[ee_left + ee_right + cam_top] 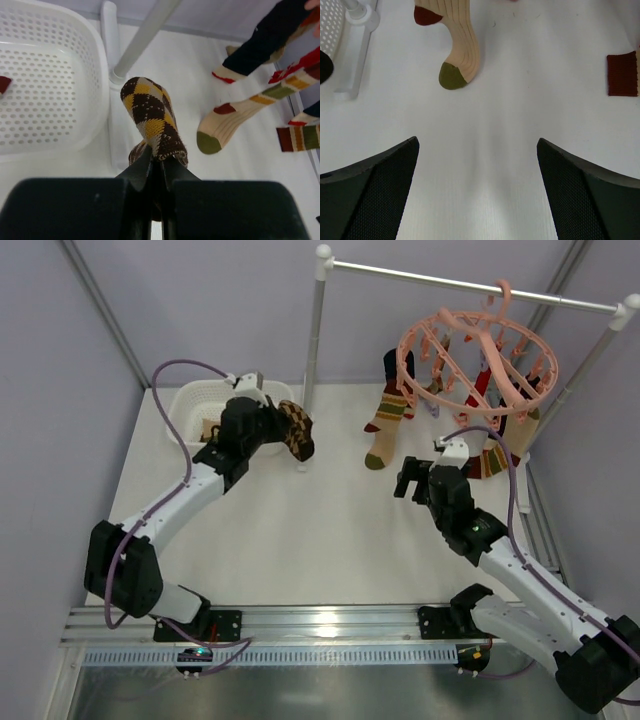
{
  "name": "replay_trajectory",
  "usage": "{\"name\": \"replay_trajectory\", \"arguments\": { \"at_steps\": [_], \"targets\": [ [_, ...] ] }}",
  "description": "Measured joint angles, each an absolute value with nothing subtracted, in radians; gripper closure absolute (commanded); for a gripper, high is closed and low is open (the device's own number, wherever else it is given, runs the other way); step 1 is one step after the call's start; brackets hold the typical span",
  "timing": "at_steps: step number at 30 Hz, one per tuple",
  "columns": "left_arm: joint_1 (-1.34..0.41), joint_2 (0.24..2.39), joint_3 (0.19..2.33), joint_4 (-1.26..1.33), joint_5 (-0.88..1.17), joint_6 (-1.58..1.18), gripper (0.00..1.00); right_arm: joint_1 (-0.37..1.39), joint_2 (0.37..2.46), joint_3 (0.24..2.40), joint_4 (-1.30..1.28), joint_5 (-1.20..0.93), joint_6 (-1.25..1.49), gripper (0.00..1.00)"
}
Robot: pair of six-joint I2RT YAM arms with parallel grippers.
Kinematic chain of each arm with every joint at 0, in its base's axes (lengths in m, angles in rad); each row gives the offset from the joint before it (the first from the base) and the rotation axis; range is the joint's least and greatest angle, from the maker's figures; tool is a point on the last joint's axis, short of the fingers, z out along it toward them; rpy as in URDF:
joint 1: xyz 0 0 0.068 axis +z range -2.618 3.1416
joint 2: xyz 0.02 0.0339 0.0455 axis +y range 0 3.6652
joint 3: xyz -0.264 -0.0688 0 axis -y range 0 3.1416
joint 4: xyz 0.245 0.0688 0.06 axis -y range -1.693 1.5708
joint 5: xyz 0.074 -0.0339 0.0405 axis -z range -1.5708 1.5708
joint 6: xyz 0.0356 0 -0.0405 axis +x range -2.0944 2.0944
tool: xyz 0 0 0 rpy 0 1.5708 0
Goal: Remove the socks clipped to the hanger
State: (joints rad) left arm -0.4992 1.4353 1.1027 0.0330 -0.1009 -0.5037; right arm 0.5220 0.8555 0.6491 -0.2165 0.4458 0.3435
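Note:
My left gripper [272,426] [159,159] is shut on a brown-and-yellow argyle sock [297,430] [150,112], held in the air just right of the basket. The pink ring hanger [480,355] hangs from the rail at the back right. Still clipped to it are a cream sock with olive and red stripes [386,428] [235,117] [461,47], a dark navy sock [392,366] [267,37] and other striped ones [490,460] [299,137]. My right gripper [411,480] [477,142] is open and empty, well above the table below the hanger.
A white perforated basket [196,408] [45,95] stands at the back left with something red [4,83] inside. The white rail stand's pole [314,335] [142,37] rises just beyond the held sock. A dark red cuff [622,75] shows at the right.

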Motion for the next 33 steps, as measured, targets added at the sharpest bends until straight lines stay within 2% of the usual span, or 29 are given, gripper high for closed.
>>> {"name": "replay_trajectory", "arguments": {
  "at_steps": [11,15,19,25,26,27,28,29,30,33],
  "targets": [
    [-0.239,1.533,1.284,-0.017,-0.039,-0.554,1.0,0.512,0.882,0.59,-0.156,0.443,0.324,0.0],
    [-0.131,1.563,1.348,-0.036,-0.089,-0.566,1.0,0.5,0.881,0.588,-0.142,0.438,0.317,0.0],
    [-0.105,1.619,1.436,-0.059,-0.188,-0.535,1.0,0.493,0.862,0.583,-0.133,0.428,0.316,0.0],
    [-0.117,1.63,1.397,-0.073,-0.306,-0.497,1.0,0.482,0.849,0.572,-0.126,0.415,0.316,0.0],
    [-0.117,1.631,1.388,-0.074,-0.319,-0.493,0.94,0.48,0.849,0.572,-0.126,0.413,0.316,0.0],
    [-0.117,1.632,1.379,-0.076,-0.33,-0.49,0.8,0.478,0.849,0.572,-0.126,0.411,0.316,0.0],
    [-0.117,1.634,1.374,-0.083,-0.342,-0.484,0.27,0.476,0.849,0.572,-0.125,0.407,0.316,0.0],
    [-0.117,1.636,1.372,-0.084,-0.349,-0.481,0.04,0.474,0.849,0.572,-0.124,0.405,0.316,0.0],
    [-0.117,1.639,1.372,-0.085,-0.354,-0.485,0.0,0.473,0.85,0.572,-0.122,0.403,0.316,0.0],
    [-0.117,1.641,1.372,-0.095,-0.377,-0.495,0.0,0.468,0.851,0.572,-0.12,0.399,0.316,0.0]
  ]
}}
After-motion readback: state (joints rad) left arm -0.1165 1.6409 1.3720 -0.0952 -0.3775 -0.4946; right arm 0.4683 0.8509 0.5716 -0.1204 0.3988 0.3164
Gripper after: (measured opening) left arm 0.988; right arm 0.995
